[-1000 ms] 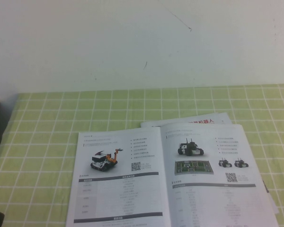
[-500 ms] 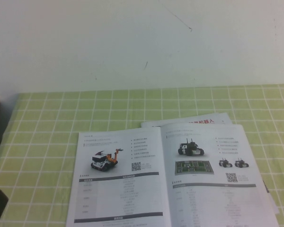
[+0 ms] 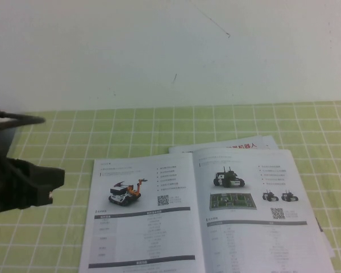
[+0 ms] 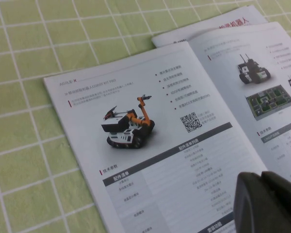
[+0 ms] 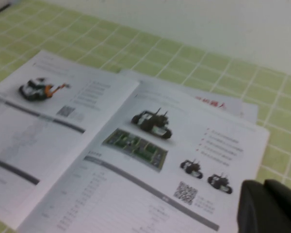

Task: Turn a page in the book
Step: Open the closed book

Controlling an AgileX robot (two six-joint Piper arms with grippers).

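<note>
Setting: robot test bench, likely a lab. Green-and-white checked tablecloth (image 3: 159,128) covers the table, set against a bare, scuffed white wall (image 3: 159,51) on the far side. Black left gripper (image 3: 42,182) at near left; right gripper (image 5: 271,206) seen only in its wrist view.

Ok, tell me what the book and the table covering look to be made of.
The book: thin paper, probably glossy coated, lying flat, with light sheen on the white leaves. The table covering: looks like soft fabric or vinyl in a green check, matte; which one is unclear. The left gripper hovers left of the book; the right gripper shows only in its wrist view.
</note>
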